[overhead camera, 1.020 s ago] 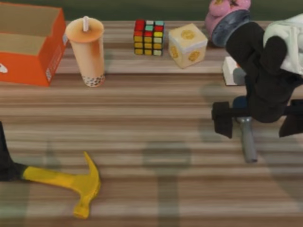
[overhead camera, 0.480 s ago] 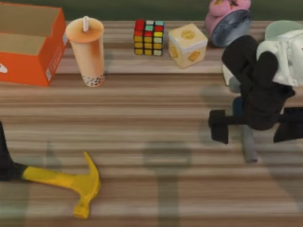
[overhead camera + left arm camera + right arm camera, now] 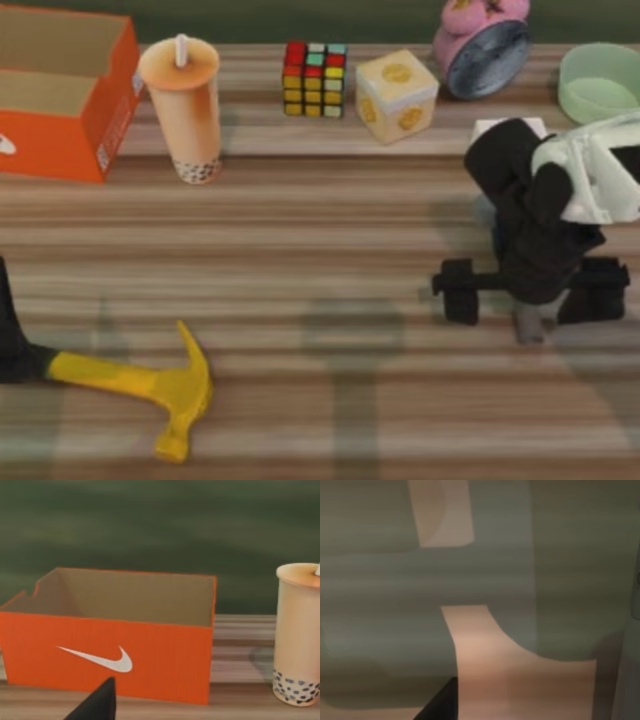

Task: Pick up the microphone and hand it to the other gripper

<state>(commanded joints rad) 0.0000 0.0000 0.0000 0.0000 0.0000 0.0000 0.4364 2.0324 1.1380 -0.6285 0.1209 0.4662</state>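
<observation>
Only the grey handle end of the microphone (image 3: 528,326) shows in the top view, lying on the table at the right; its navy head is hidden under my right arm. My right gripper (image 3: 527,292) hangs directly over it, open, with one black finger (image 3: 460,291) on each side of the handle, wide apart. In the right wrist view I see shadowed table and one dark fingertip (image 3: 442,702), with part of the microphone's grey handle at the right edge. My left arm (image 3: 10,340) stays parked at the table's left edge.
A yellow hammer (image 3: 150,385) lies front left. Along the back stand an orange shoebox (image 3: 60,90), a bubble-tea cup (image 3: 185,105), a colour cube (image 3: 314,78), a cream box (image 3: 396,95), a pink clock (image 3: 480,45) and a green bowl (image 3: 598,82).
My right gripper has moved toward the table's front and over the microphone, covering more of it. The green bowl has come further into sight.
</observation>
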